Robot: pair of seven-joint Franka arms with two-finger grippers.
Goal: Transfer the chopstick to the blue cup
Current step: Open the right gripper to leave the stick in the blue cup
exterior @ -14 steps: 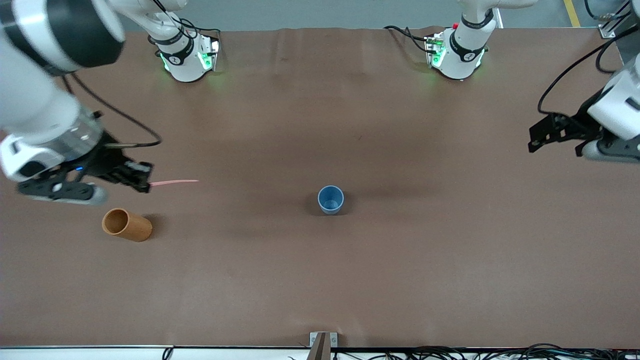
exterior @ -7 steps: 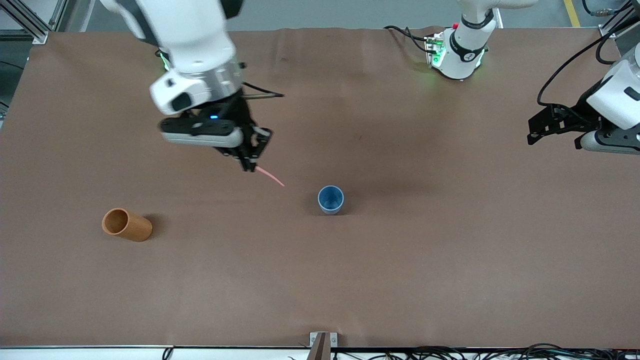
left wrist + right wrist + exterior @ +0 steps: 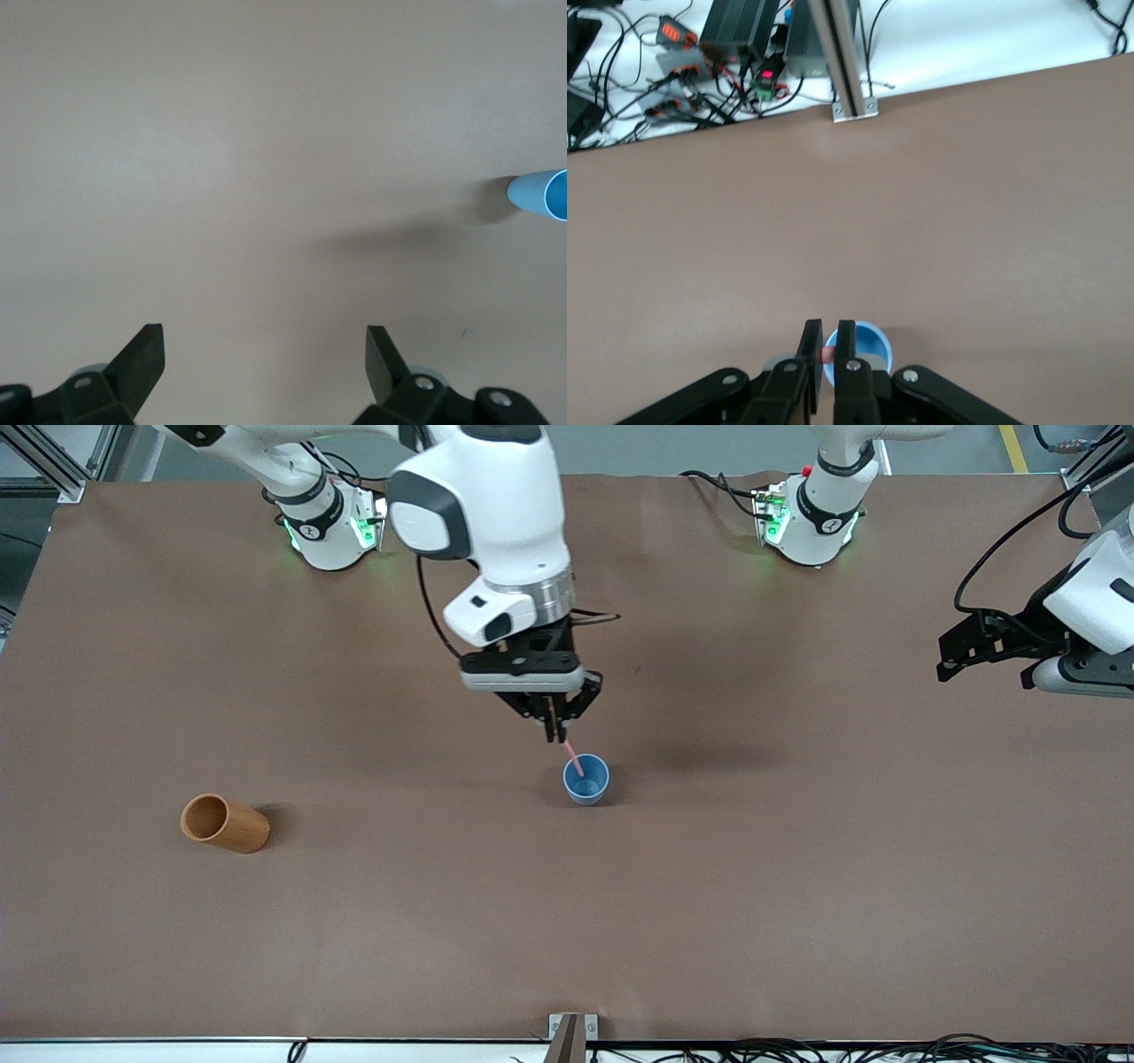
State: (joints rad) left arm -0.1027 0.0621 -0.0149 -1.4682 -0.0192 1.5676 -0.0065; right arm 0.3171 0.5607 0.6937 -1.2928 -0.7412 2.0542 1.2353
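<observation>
A brown table [image 3: 797,886] spreads under two Franka arms. The right gripper [image 3: 556,731], clamped on the pink chopstick [image 3: 573,761], hangs over the blue cup [image 3: 586,779] at mid-table, the stick's lower tip dipping inside the rim. An orange-brown cup [image 3: 225,824] stands upright toward the right arm's end, well apart, nothing blocking the way. The left gripper [image 3: 264,367] waits, fingers spread, over its own end. A second earlier the right gripper hung near the orange-brown cup.
</observation>
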